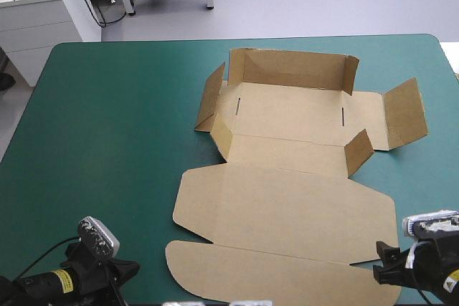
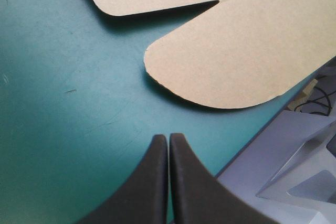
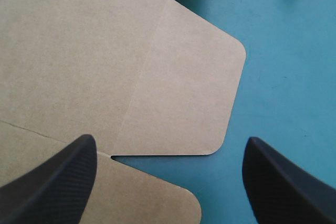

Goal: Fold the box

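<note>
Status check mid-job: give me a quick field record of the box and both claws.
box: on the table, partly folded
far wall: raised
lid: flat, nearest the robot
left claw: shut, over bare table beside the lid's edge, holding nothing
right claw: open, over the lid's side flap, gripping nothing

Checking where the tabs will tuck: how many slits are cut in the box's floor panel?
2. The left slit lies in the floor of the box near its left end; the right slit near its right end. Raised walls might hide others.
</note>
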`<move>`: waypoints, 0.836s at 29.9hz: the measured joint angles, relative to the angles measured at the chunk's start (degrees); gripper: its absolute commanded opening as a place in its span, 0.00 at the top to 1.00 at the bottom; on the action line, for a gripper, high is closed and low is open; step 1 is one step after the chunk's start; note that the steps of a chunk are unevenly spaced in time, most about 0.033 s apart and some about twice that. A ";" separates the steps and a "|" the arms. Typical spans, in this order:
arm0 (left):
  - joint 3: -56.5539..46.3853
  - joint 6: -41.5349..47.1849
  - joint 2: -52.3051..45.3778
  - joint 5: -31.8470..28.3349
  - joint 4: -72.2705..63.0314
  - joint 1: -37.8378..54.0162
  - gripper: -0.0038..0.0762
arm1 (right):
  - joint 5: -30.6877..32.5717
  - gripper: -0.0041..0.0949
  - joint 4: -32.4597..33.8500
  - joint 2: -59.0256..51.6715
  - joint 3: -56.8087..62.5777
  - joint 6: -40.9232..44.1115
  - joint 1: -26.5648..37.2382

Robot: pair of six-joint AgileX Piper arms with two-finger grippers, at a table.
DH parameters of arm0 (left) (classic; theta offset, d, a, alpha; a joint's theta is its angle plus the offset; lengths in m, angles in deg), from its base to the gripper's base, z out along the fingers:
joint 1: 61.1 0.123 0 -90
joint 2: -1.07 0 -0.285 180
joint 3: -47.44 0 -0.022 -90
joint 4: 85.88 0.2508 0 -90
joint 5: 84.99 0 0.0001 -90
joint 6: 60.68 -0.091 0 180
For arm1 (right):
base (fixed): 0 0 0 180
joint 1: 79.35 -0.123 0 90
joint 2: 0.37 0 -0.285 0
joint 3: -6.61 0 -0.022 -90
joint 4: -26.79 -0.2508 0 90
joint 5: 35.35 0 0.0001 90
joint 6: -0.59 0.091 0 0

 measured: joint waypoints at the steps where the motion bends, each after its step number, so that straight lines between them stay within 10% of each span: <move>1: 0.00 0.00 0.00 0.00 0.00 0.00 0.96 | 0.00 0.23 0.06 1.38 -0.47 0.67 0.00; 25: 0.00 0.00 0.00 0.19 0.38 0.00 0.96 | -8.64 0.24 0.96 48.95 -25.81 5.27 0.00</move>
